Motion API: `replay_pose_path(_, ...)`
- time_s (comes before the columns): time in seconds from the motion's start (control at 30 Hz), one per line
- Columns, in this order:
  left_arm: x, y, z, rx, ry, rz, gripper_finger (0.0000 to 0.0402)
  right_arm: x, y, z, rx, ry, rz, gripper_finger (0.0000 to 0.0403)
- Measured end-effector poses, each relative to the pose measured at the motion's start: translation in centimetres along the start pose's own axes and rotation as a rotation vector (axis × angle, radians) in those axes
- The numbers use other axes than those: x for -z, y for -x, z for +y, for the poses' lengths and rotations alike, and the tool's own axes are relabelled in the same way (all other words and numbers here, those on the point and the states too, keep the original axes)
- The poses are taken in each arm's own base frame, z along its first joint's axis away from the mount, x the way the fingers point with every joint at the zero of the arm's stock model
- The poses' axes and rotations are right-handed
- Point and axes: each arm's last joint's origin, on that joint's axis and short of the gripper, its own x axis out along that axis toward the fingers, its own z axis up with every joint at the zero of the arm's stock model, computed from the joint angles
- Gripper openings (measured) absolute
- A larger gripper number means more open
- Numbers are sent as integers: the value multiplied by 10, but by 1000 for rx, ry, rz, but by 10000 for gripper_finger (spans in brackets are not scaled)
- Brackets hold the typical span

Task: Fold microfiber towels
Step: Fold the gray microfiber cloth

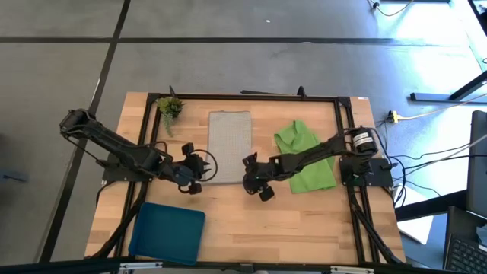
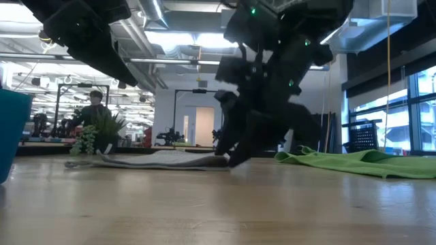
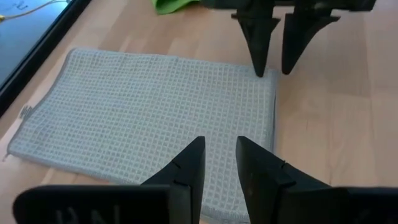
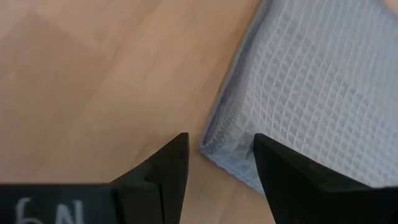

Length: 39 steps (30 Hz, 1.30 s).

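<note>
The light grey towel (image 1: 229, 146) lies flat as a long rectangle at the table's middle. The lime green towel (image 1: 304, 156) lies crumpled to its right, under my right arm. My left gripper (image 1: 202, 172) hangs above the grey towel's near left corner (image 3: 205, 208). Its fingers (image 3: 186, 174) stand slightly open with nothing between them. My right gripper (image 4: 221, 155) is open and slants down at the near right corner (image 4: 219, 144), one finger on either side. Whether it touches the cloth does not show.
A blue tray (image 1: 169, 232) sits at the near left. A small plant sprig (image 1: 170, 108) lies at the far left, beside the black frame (image 1: 251, 97) along the table's edges. Bare wood (image 1: 297, 221) stretches along the near side.
</note>
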Motion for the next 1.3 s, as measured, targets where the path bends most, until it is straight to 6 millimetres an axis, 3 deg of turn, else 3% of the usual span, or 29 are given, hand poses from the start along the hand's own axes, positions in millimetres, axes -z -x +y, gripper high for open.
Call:
replay_pose_path(0.33, -1, 0, -1, 8, 7, -12, 84, 5, -8, -1, 9, -6, 31, 168)
replay_pose_path(0.5, -1, 0, -1, 8, 7, -12, 84, 5, -9, -1, 27, -8, 41, 115)
replay_pose_path(0.67, -1, 0, -1, 8, 7, -12, 84, 6, -9, -1, 41, -35, 48, 25)
replay_pose_path(0.8, -1, 0, -1, 8, 7, -12, 84, 1, -7, -6, 67, -37, 70, 14)
replay_pose_path(1.07, -1, 0, -1, 8, 7, -12, 84, -23, 11, -38, 153, -96, 88, 7)
replay_pose_path(1.3, -1, 0, -1, 7, 4, -7, 84, -22, 23, -84, 220, -260, 68, 6)
